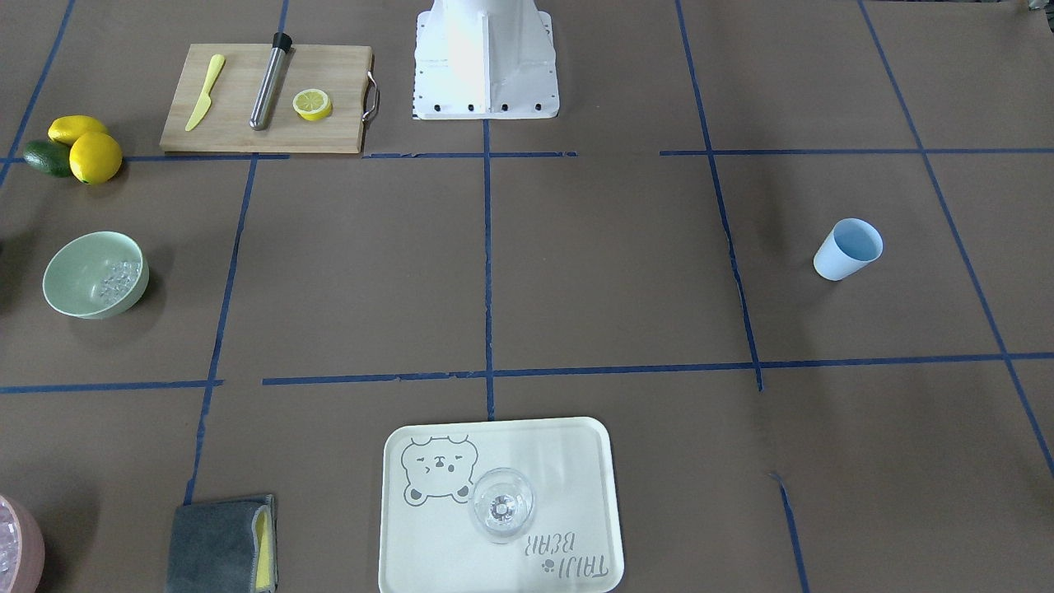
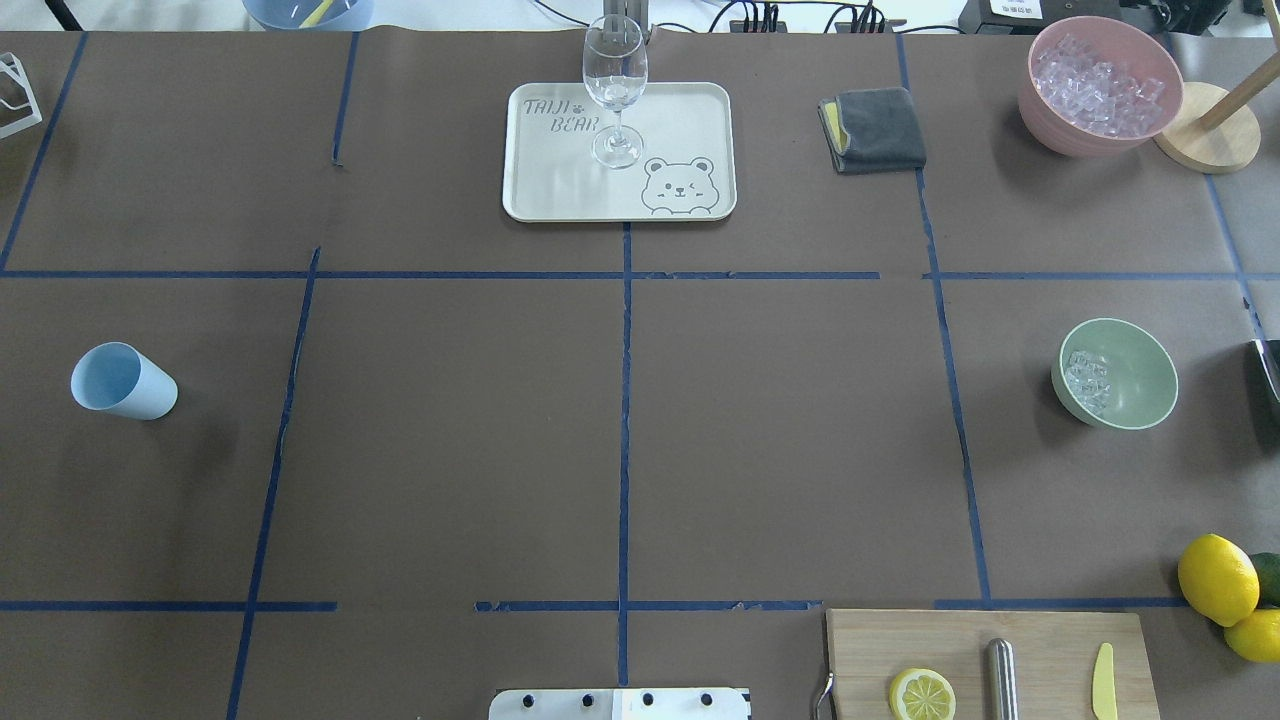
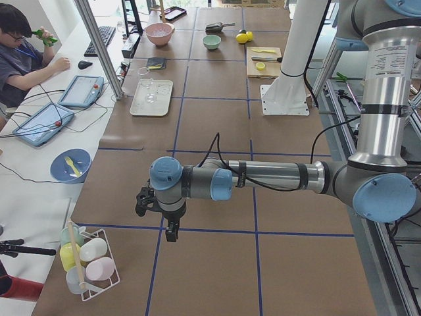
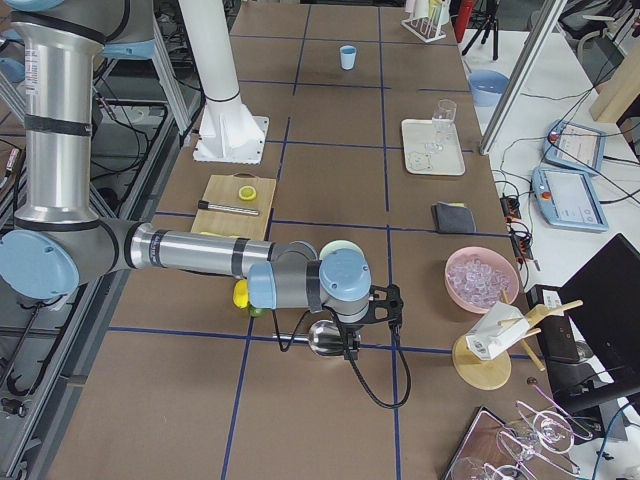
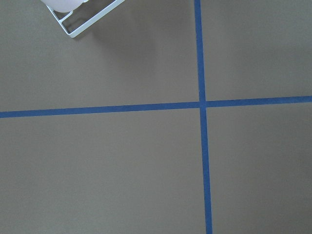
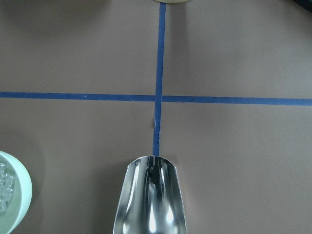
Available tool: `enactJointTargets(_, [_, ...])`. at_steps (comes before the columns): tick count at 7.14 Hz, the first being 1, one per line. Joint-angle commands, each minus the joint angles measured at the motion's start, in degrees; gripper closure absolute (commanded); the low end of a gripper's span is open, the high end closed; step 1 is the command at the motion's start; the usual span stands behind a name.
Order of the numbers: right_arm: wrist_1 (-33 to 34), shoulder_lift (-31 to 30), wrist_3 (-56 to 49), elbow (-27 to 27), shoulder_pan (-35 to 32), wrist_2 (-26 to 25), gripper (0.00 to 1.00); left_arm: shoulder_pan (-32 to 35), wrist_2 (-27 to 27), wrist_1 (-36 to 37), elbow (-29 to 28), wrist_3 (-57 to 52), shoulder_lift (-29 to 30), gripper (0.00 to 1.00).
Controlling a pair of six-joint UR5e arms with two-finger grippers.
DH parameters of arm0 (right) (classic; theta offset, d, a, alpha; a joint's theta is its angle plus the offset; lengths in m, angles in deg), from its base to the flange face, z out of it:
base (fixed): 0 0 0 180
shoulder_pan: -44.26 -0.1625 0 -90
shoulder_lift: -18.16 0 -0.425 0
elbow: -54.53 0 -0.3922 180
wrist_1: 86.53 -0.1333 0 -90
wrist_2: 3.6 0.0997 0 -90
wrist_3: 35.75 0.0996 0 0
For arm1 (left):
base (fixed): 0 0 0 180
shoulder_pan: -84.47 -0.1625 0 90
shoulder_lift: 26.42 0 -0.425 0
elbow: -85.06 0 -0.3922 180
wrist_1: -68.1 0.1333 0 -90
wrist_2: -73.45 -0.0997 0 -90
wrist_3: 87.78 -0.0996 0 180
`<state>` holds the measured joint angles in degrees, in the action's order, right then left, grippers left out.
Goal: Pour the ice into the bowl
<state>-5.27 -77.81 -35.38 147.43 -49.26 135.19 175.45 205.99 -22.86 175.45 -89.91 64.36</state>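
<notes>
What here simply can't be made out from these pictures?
Left gripper: only in the exterior left view, small; open or shut unclear.
Right gripper: only in the exterior right view; its grip on the metal scoop unclear.
Bowl: cut off by the right wrist view's left edge.
Ice: cubes too small to count overhead.
Pink container: cut off by the front view's corner.

One round pale mint-green bowl (image 2: 1140, 372), with a small heap of clear ice cubes (image 2: 1086, 382) too crowded to count. One pink bowl (image 2: 1060, 132) of whitish ice. One light blue plastic cup (image 2: 122, 381), one clear stemmed wine glass (image 2: 614, 75), one cream rectangular tray (image 2: 560, 180). One wooden cutting board (image 2: 1050, 640), one halved lemon (image 2: 921, 694), one steel muddler (image 1: 269, 82), one yellow plastic knife (image 1: 204, 92). Two whole yellow lemons (image 1: 95, 156), one dark green fruit (image 1: 45, 156). One folded grey cloth (image 2: 880, 128). One shiny metal scoop (image 6: 150, 200).
</notes>
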Motion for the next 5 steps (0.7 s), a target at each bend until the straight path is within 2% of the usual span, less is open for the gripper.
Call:
enactJointTargets(1, [0.0, 0.0, 0.0, -0.1, 0.0, 0.0, 0.00, 0.1, 0.0, 0.0, 0.0, 0.0, -0.1, 0.00])
enactJointTargets(5, [0.1, 0.0, 0.0, -0.2, 0.0, 0.0, 0.00, 0.0, 1.4, 0.0, -1.4, 0.1, 0.1, 0.00])
